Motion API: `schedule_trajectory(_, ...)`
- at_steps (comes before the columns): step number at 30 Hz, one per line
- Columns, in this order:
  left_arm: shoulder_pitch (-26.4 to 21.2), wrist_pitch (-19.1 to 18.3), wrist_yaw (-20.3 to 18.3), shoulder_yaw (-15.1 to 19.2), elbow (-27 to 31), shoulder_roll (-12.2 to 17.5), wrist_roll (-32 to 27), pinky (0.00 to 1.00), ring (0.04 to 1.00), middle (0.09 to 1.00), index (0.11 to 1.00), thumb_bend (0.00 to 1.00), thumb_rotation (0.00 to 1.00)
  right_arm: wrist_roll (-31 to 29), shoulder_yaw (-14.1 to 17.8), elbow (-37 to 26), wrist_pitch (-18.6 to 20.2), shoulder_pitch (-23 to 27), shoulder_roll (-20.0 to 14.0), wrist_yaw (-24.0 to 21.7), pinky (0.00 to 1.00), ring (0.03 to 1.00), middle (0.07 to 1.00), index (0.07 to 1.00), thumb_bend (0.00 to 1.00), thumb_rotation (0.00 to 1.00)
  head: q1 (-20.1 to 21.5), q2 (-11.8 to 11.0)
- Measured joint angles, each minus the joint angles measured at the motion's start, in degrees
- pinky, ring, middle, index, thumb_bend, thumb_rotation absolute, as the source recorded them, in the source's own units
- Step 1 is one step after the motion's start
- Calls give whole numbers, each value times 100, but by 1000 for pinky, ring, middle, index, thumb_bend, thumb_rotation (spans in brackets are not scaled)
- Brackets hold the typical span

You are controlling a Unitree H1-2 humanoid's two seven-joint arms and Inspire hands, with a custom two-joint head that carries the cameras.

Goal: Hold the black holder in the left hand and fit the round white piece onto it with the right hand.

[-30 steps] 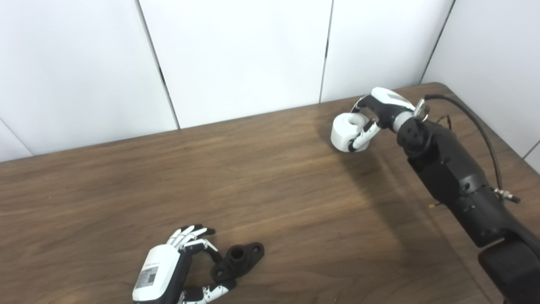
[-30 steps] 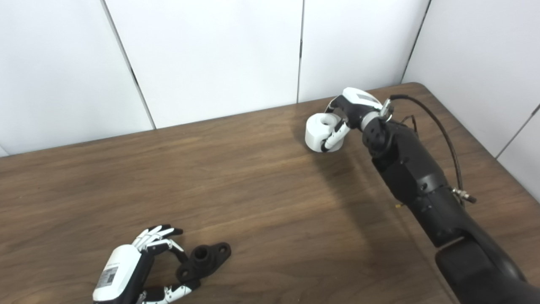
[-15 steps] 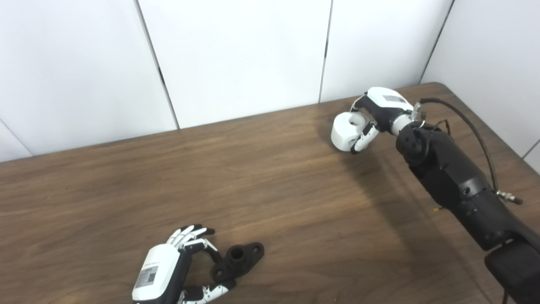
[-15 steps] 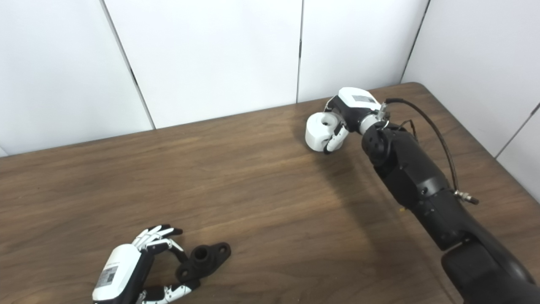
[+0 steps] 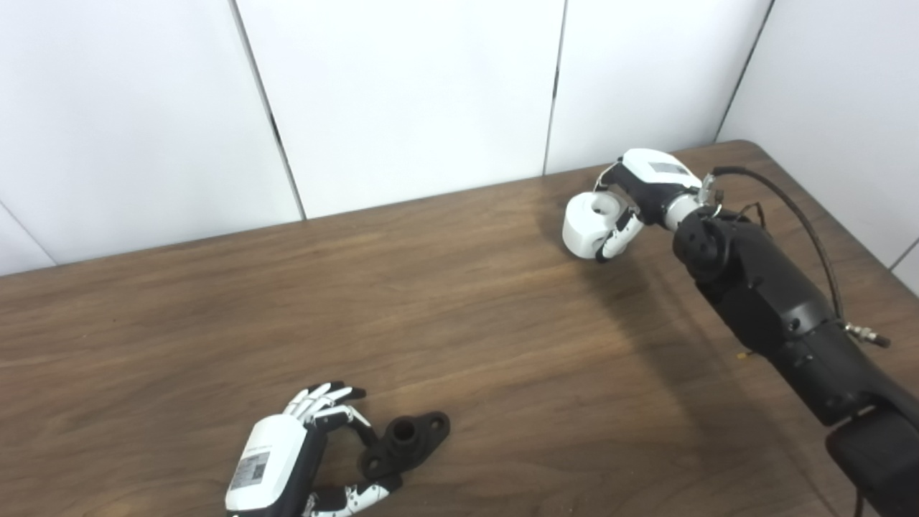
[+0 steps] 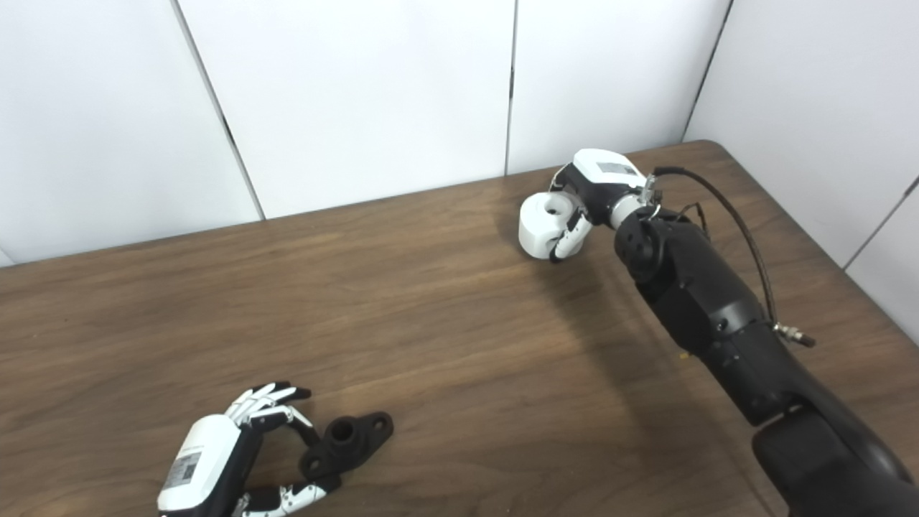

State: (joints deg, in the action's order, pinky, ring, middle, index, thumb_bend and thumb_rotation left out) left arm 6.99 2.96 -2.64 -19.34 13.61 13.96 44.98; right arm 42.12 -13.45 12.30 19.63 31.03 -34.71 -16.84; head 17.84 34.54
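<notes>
1. Left eye view: the right hand (image 5: 641,188) has its fingers and thumb wrapped around the round white piece (image 5: 590,225) at the table's (image 5: 459,301) far right; the piece's bored end faces up and toward the camera.
2. Right eye view: the left hand (image 6: 215,459) rests at the near edge, finger and thumb against either side of one end of the black holder (image 6: 347,441). The holder lies flat, its long axis running diagonally toward the far right, socket upward.

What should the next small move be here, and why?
Probably carry the round white piece, gripped in the right hand at the far right, toward the black holder. The holder lies on the table at the left hand's fingertips, far from the white piece.
</notes>
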Motion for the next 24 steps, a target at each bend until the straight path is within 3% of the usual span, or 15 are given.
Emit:
schedule_trajectory(9, -22, 0, 12, -24, -53, -42, 5, 904, 888, 817, 488, 515, 42, 58, -102, -500, 72, 23, -88, -430, 1000, 993, 839, 487, 522, 139, -53, -53)
schedule_trajectory(24, -141, 1, 139, -80, -244, -170, 42, 897, 883, 814, 488, 515, 42, 243, -88, -2323, 267, -3, -180, -1247, 1000, 985, 830, 486, 521, 139, -299, -141)
